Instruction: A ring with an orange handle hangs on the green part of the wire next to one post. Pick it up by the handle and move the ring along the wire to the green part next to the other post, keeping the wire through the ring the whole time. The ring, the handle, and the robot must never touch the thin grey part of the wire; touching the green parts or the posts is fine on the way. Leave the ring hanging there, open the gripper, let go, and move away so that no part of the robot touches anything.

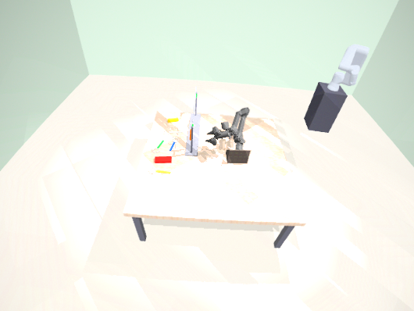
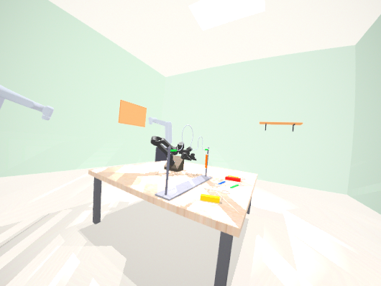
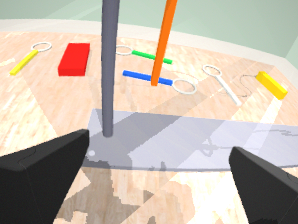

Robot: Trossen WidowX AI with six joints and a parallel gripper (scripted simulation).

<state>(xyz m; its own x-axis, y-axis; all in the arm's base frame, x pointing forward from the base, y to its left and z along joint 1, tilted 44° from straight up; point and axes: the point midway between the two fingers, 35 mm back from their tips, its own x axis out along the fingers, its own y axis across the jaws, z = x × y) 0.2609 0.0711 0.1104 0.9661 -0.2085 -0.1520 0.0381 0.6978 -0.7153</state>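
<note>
The orange handle [image 1: 190, 135] [image 2: 206, 161] [image 3: 163, 42] hangs nearly upright beside the near post [image 1: 191, 146] [image 3: 109, 65], below the green wire part [image 2: 206, 149] there. Its ring is too small to make out in the top and exterior views and out of frame in the wrist view. The other post [image 1: 195, 106] [image 2: 167, 172] stands at the base's far end with its own green part [image 1: 196, 94] [image 2: 174, 150]. The thin grey wire arches high between them. My gripper [image 1: 208, 137] [image 2: 194, 157] [image 3: 161, 145] is wide open and empty, on the arm's side, a gap back from the handle.
The grey base plate [image 2: 187, 187] [image 3: 210, 137] carries both posts. Beyond it lie a red block [image 1: 163, 159] [image 2: 233, 179] [image 3: 75, 60], a yellow block [image 1: 173, 120] [image 2: 210, 198] [image 3: 271, 85], and several loose rings with blue, green, white and yellow handles.
</note>
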